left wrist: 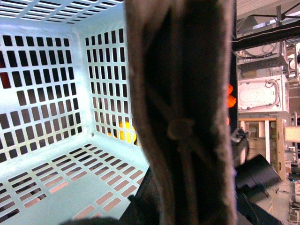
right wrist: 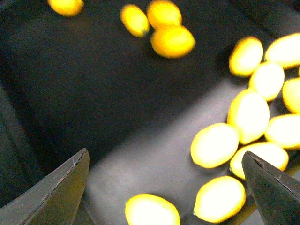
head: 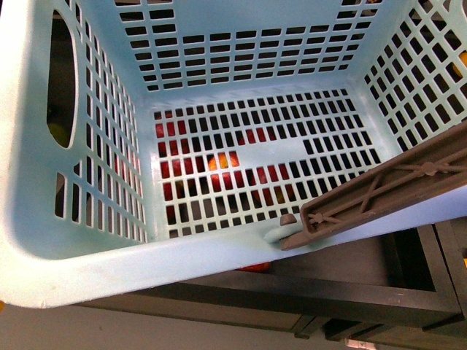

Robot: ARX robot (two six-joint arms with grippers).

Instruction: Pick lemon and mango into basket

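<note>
many lemons [right wrist: 214, 145] loose in a dark bin [right wrist: 117, 93], right wrist view only; right fingers [right wrist: 61, 187] spread apart above them, empty. front and left wrist views: teal basket [head: 146, 262], handle [head: 379, 189] folded down. left fingers: state cannot be told.

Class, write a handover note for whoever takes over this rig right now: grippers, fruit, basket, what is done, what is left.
Right gripper: open, empty, above lemons in a dark bin.
Left gripper: hidden behind the basket handle.
Basket: holds nothing; fruit shows only through its slots.
Mango: not clearly spotted.
Done: nothing yet.
Left: lemon and mango into the basket.
</note>
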